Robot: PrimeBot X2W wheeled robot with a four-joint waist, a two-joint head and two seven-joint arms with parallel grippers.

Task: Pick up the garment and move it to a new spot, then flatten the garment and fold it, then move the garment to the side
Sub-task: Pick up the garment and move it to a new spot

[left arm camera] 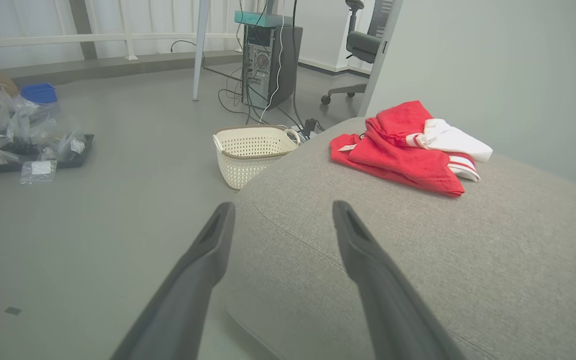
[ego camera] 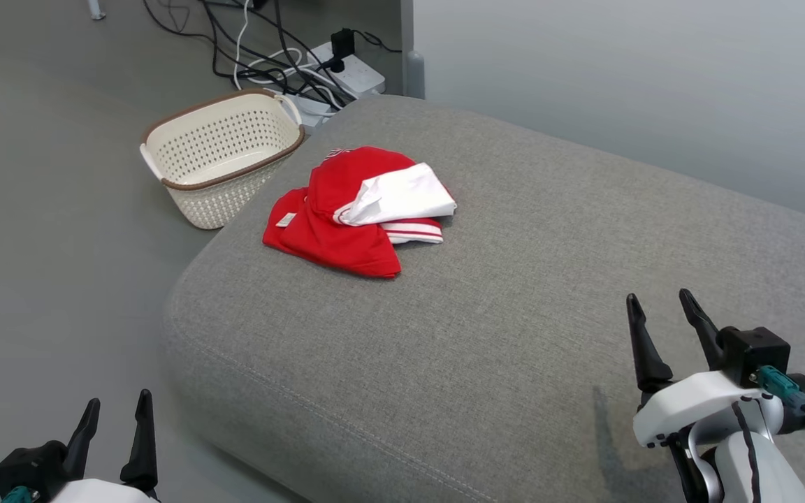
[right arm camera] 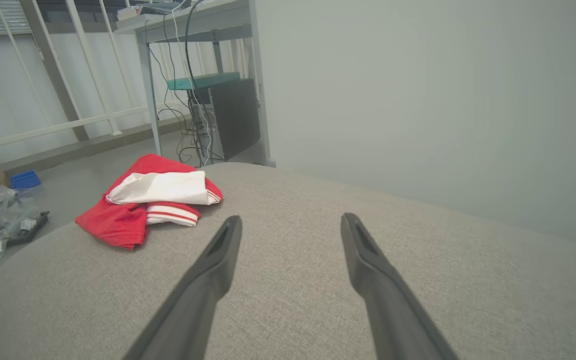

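While hovering beside the near left edge of the grey cushion (ego camera: 514, 293), shows the left gripper (ego camera: 118, 398) spread wide, empty. Shows the right gripper (ego camera: 657, 294) above the near right part, released, gripping nothing. Finds the red and white garment (ego camera: 346, 223) bunched near the far left corner, close to the basket (ego camera: 221, 202) on the floor, well apart from both.
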